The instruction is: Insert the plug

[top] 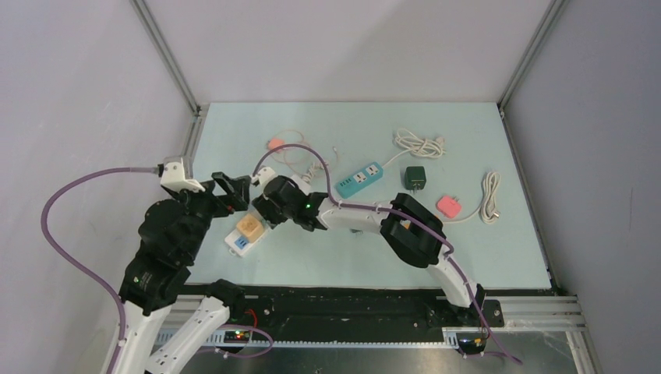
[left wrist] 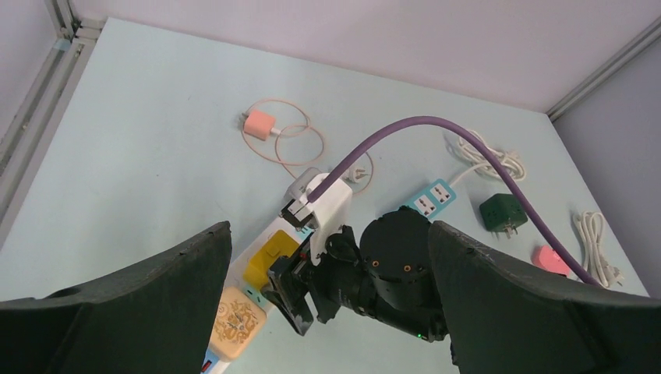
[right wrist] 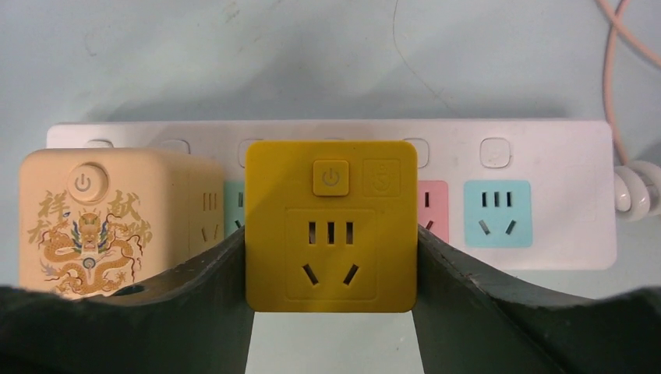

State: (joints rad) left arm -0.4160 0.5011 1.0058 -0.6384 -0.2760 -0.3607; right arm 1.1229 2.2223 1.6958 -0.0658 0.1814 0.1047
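right gripper (right wrist: 330, 269) straddles the yellow plug cube (right wrist: 330, 195) over the white power strip (right wrist: 546, 156), beside a beige cube (right wrist: 86, 218); left gripper (left wrist: 329, 230) gapes wide.

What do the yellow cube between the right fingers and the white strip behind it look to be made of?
Yellow cube adapter: apparently hard moulded plastic with a matte to satin finish, going by its even colour, rounded corners, crisp socket slots and lack of glare. White power strip: likely similar plastic, smooth and perhaps slightly glossier, with a uniform white shell and inset pastel socket faces. No metal shows on the outside of either.
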